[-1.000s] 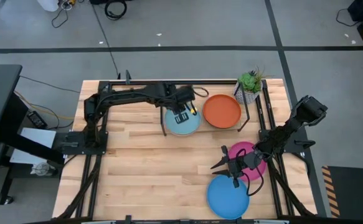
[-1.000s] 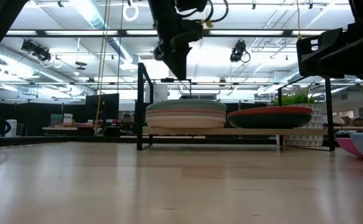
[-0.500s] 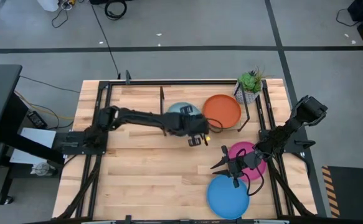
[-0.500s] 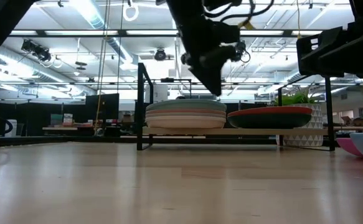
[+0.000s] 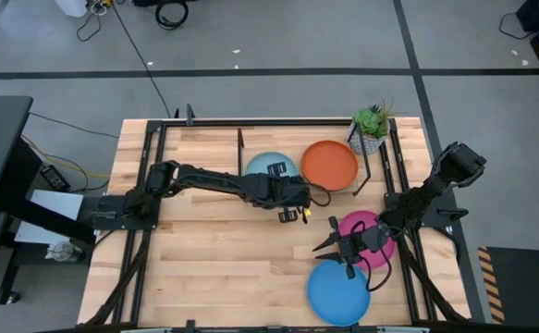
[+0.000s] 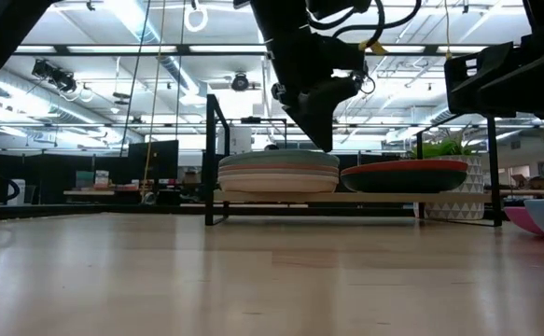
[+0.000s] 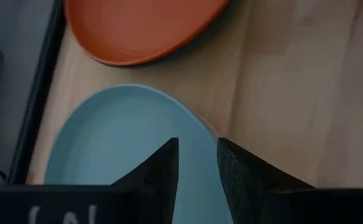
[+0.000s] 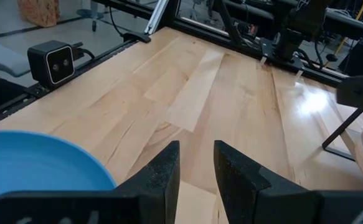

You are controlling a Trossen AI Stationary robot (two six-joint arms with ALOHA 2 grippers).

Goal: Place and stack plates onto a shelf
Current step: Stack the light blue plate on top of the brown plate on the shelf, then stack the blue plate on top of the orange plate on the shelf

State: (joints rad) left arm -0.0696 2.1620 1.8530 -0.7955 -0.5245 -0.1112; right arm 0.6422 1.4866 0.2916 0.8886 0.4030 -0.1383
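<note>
The shelf [image 6: 365,197] stands at the table's far side. On its left half rests a stack topped by the light blue plate [image 5: 267,167]; on its right half the orange plate [image 5: 330,164] lies on a dark teal one [image 6: 402,183]. The magenta plate [image 5: 373,228] and the bright blue plate [image 5: 337,292] lie flat on the table near the right edge. My left gripper [image 5: 292,215] hangs open and empty just off the near side of the shelf, above the table; the light blue plate [image 7: 119,143] shows past its fingers. My right gripper [image 5: 323,246] waits partly open above the table, between the magenta and bright blue plates.
A small potted green plant [image 5: 371,127] stands at the shelf's far right end. Black frame rails run along the table's left and right sides. Bare wood [image 5: 223,259] spreads over the table's middle and near left.
My left gripper has drawn away from above the light blue plate toward the table's near and right side, ending off the shelf's near edge. The light blue plate has stayed on top of the left stack and is still partly hidden from above.
</note>
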